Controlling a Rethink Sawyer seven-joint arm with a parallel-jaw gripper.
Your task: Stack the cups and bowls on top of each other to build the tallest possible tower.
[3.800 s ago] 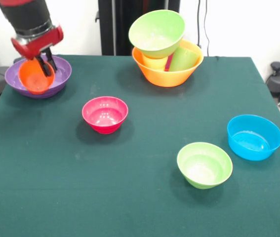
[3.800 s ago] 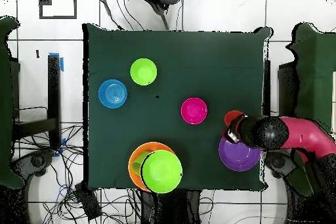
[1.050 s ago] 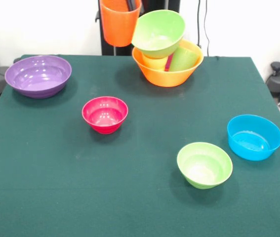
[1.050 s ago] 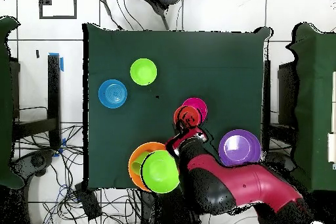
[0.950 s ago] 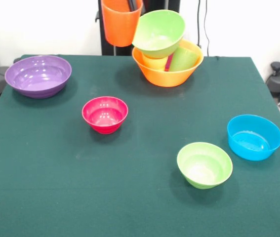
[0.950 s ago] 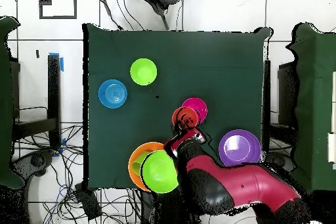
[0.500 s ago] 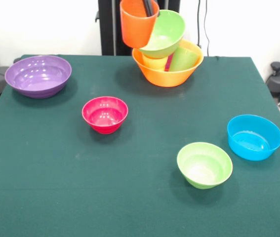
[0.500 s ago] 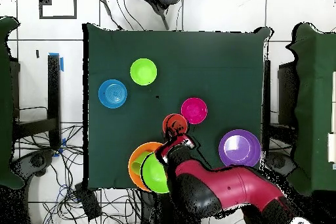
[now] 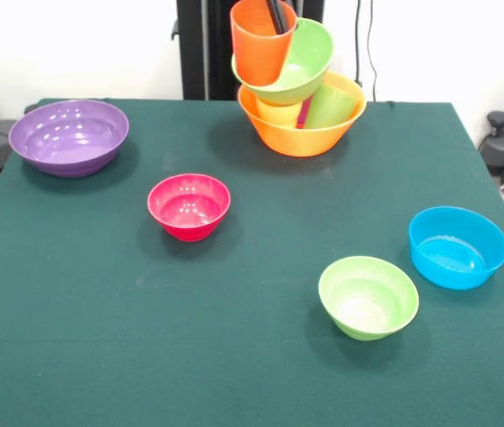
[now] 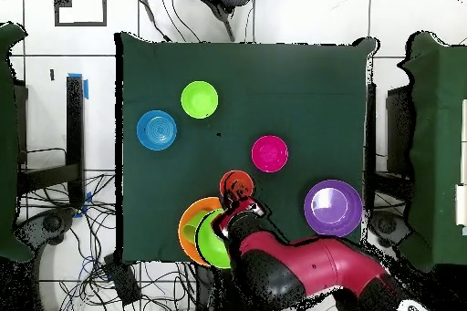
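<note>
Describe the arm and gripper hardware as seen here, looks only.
Overhead view: the arm is a thick, rounded red shell with black sections, tapering to a red-and-black wrist. Front view: only the gripper shows, as thin dark fingers. No cables or markings discernible on either.

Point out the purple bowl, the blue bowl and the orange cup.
purple bowl (image 9: 68,135): front view, inside floor.
blue bowl (image 9: 458,246): front view, inside floor.
orange cup (image 9: 257,52): front view, outer wall.
</note>
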